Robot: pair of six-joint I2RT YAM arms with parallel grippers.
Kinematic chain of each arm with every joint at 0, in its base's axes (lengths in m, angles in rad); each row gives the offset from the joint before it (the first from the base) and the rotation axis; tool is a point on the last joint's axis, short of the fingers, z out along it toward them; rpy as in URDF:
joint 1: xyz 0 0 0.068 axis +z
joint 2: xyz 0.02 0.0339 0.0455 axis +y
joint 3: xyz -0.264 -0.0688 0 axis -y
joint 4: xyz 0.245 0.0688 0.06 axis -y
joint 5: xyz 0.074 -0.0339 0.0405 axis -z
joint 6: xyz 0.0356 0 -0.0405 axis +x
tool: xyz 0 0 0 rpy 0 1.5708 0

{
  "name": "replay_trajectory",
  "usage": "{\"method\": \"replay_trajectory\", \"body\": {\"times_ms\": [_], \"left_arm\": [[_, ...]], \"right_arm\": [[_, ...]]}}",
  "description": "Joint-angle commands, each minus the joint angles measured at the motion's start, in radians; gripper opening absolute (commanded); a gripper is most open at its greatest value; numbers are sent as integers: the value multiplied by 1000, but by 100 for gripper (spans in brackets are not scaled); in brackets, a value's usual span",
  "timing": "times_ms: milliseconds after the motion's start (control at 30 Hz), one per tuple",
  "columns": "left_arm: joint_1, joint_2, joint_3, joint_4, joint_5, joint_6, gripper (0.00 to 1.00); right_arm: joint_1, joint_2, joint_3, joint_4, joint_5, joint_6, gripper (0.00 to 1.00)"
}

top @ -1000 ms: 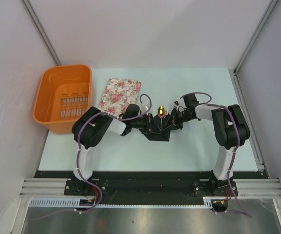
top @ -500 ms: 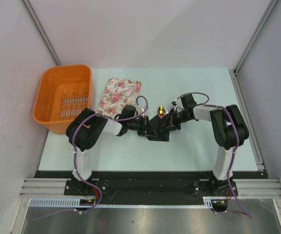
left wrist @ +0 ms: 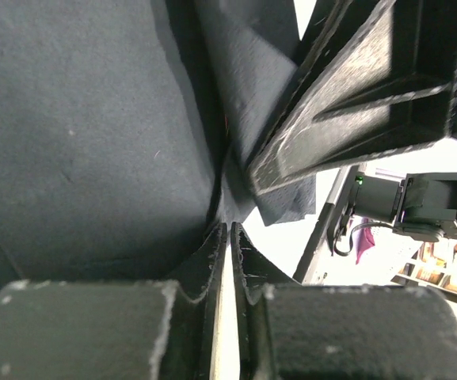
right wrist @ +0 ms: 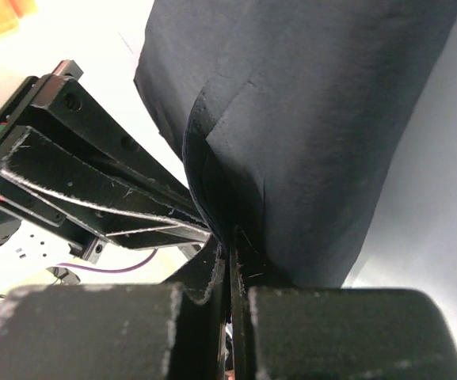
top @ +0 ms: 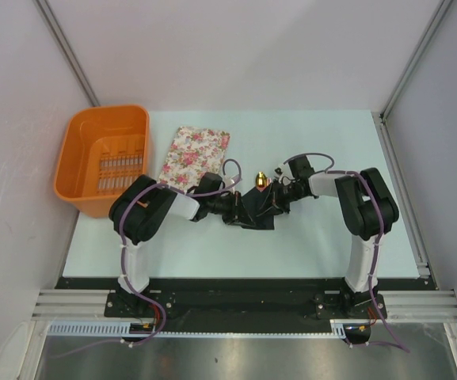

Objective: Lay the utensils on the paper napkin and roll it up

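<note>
The black paper napkin [top: 257,214] lies folded and bunched at the table's middle, between both grippers. A utensil's gold spoon head [top: 260,179] sticks out at its far edge; the handle is hidden in the fold. My left gripper [top: 239,209] is shut on the napkin's left side, and the dark sheet [left wrist: 85,134] fills the left wrist view above the pinching tips [left wrist: 228,231]. My right gripper [top: 274,200] is shut on the right side, and its tips [right wrist: 233,237] pinch a fold of the sheet [right wrist: 323,119]. Each wrist view shows the other gripper's fingers [left wrist: 355,95] [right wrist: 85,182] close by.
A pink-and-white floral cloth [top: 196,153] lies just behind my left arm. An orange basket [top: 78,170] stands at the table's left edge. The pale table surface [top: 331,142] extends to the right and back.
Both grippers and the bunched napkin have shifted a little to the left and toward the arm bases. The left elbow has pulled back to the left. Both jaws have stayed shut.
</note>
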Motion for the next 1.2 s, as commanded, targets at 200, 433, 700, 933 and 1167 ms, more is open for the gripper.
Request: {"method": "replay_trajectory", "body": {"times_ms": [200, 433, 700, 933, 1167], "left_arm": [[4, -9, 22, 8, -2, 24, 9], [26, -79, -39, 103, 27, -11, 16], [90, -213, -74, 85, 34, 47, 27], [96, -279, -36, 30, 27, 162, 40], [87, -407, 13, -256, -57, 631, 38]], "right_arm": [[20, 34, 18, 75, -30, 41, 1], [13, 55, 13, 95, -41, 53, 23], [13, 60, 12, 109, -50, 68, 43], [20, 63, 12, 122, -59, 87, 62], [20, 71, 16, 129, -59, 98, 56]]}}
